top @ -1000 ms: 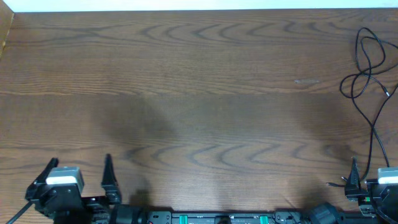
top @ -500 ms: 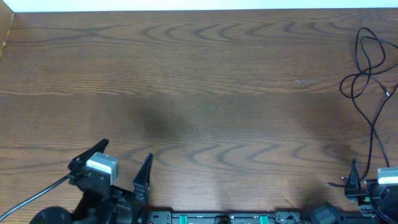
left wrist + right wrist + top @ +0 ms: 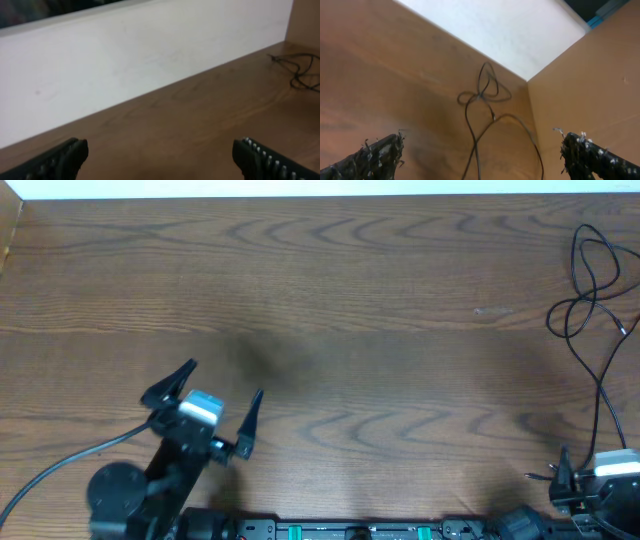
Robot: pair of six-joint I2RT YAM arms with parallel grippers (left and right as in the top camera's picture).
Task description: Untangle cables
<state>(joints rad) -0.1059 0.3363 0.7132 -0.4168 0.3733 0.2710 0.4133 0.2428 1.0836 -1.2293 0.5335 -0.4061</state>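
Note:
The cables [image 3: 585,290] are thin black cords lying in tangled loops at the table's far right, with a strand trailing toward the front edge. My left gripper [image 3: 222,385] is open over bare wood at the front left, far from them. In the left wrist view the cables [image 3: 300,75] show small at the upper right, and nothing sits between the left gripper's [image 3: 160,155] jaws. My right gripper [image 3: 606,452] stands open at the front right corner. In its wrist view the cables [image 3: 480,95] loop ahead and strands run back between the right gripper's [image 3: 482,150] spread jaws.
A white wall [image 3: 125,55] borders the table's far edge. A brown side board [image 3: 585,85] rises along the right edge, close to the cables. A thick black lead [image 3: 60,465] trails from the left gripper's wrist at the front left.
My left arm has swung forward and to the right, away from the front edge toward the table's middle, jaws still open. The right arm has barely moved. The cables lie as before.

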